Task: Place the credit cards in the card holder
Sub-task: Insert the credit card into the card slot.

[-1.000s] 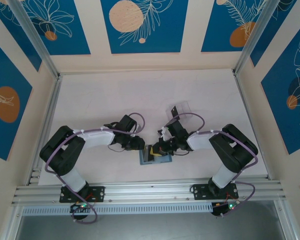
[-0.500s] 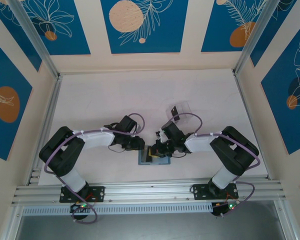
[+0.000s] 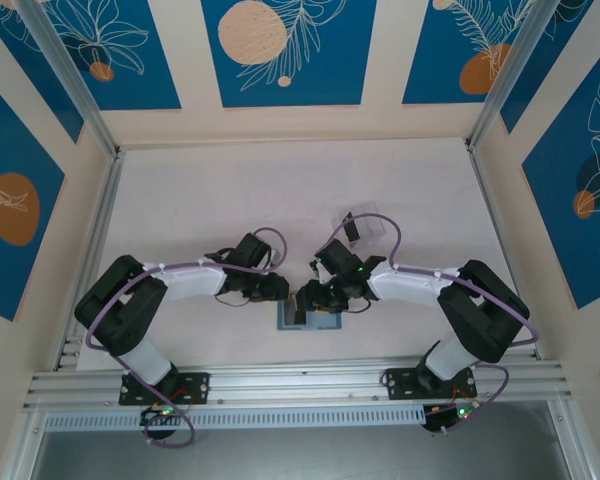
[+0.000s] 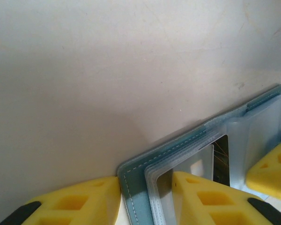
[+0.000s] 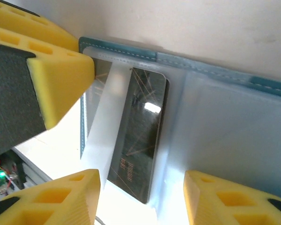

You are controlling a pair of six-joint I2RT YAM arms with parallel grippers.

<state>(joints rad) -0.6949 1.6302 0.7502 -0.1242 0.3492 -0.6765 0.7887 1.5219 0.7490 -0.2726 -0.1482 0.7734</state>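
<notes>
The teal card holder [image 3: 302,320] lies open near the table's front edge, between the two arms. My left gripper [image 4: 145,190] is part open astride its near corner: one yellow finger [image 4: 65,204] is against the teal cover [image 4: 133,187], the other on the clear pockets. In the right wrist view a black credit card [image 5: 138,140] stands partly inside a clear pocket of the card holder [image 5: 234,122]. My right gripper [image 5: 143,199] is open around the card's free end, both fingers apart from it. One of the left gripper's fingers [image 5: 42,70] shows at upper left.
A clear plastic box [image 3: 368,222] sits on the table behind the right arm. The table's front rail [image 3: 300,382] runs just below the card holder. White tabletop [image 3: 280,200] stretches toward the back wall.
My right gripper has opened and let go of the credit card, which stays in the pocket. The right arm has shifted slightly left. The left gripper keeps its place.
</notes>
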